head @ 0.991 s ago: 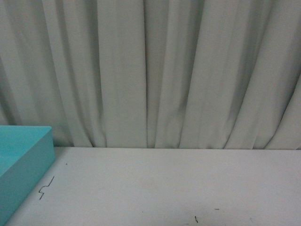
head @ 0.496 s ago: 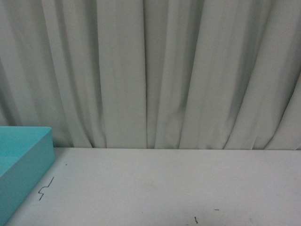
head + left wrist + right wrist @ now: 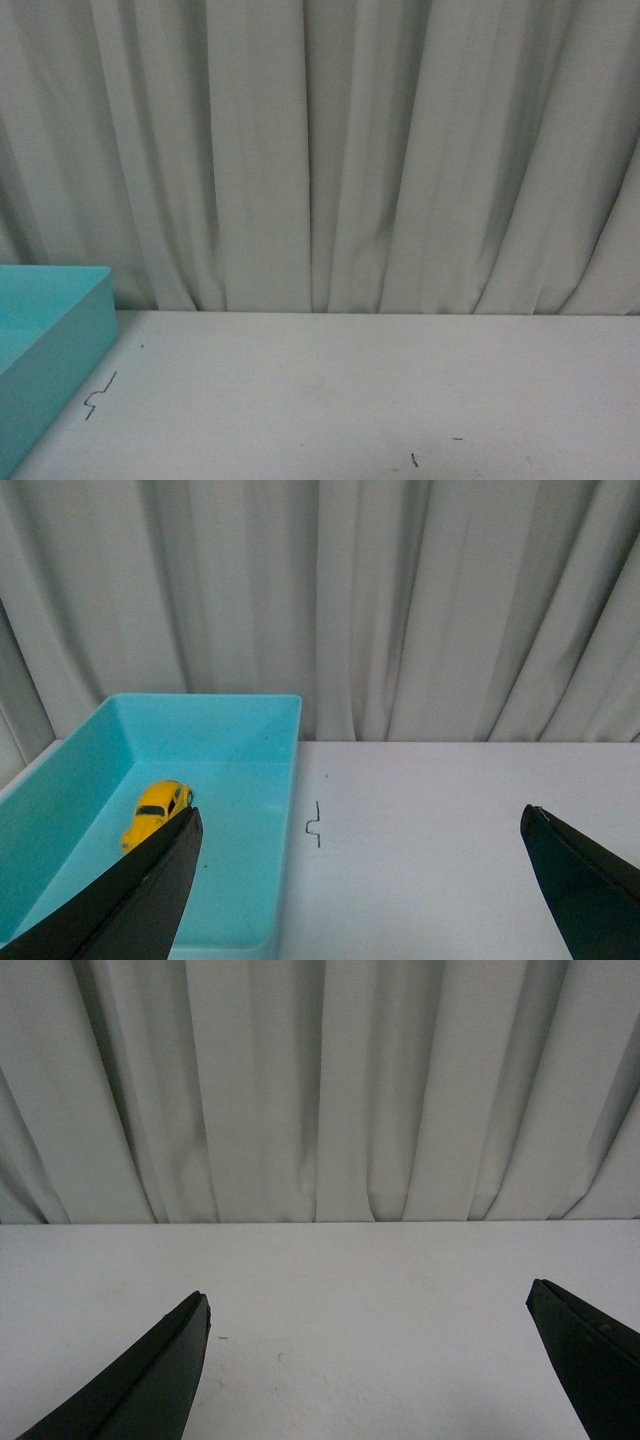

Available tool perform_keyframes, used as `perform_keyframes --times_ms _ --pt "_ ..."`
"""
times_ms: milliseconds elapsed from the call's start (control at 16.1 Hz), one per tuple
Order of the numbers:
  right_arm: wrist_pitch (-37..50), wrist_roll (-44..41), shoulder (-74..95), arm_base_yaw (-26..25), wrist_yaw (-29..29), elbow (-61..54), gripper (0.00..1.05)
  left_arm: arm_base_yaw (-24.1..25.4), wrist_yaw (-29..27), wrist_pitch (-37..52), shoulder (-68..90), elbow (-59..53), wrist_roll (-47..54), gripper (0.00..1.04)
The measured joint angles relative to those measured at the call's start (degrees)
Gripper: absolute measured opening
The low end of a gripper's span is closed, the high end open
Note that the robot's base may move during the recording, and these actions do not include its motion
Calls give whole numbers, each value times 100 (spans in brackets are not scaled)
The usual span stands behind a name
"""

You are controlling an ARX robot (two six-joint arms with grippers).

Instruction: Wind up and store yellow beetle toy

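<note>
The yellow beetle toy [image 3: 156,810] lies inside the turquoise bin [image 3: 285,780] in the left wrist view, on the bin's floor, partly behind one dark fingertip [image 3: 165,865]. My left gripper [image 3: 360,825] is open and empty, back from the bin, over the white table. My right gripper [image 3: 365,1305] is open and empty above bare white table. In the front view only a corner of the turquoise bin [image 3: 60,330] shows at the left; the toy and both grippers are out of that view.
A white table [image 3: 350,400] with small pen marks [image 3: 98,395] runs to a grey-white curtain [image 3: 320,150] hanging along its far edge. The bin stands at the table's left side.
The front view has shifted very slightly; the bin, table and curtain keep their places. Nothing else has visibly changed.
</note>
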Motion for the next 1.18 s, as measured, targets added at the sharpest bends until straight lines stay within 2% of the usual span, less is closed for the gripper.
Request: perform_keyframes --times_ms 1177 --pt "-4 2 0 0 0 0 98 0 2 -2 -2 0 0 98"
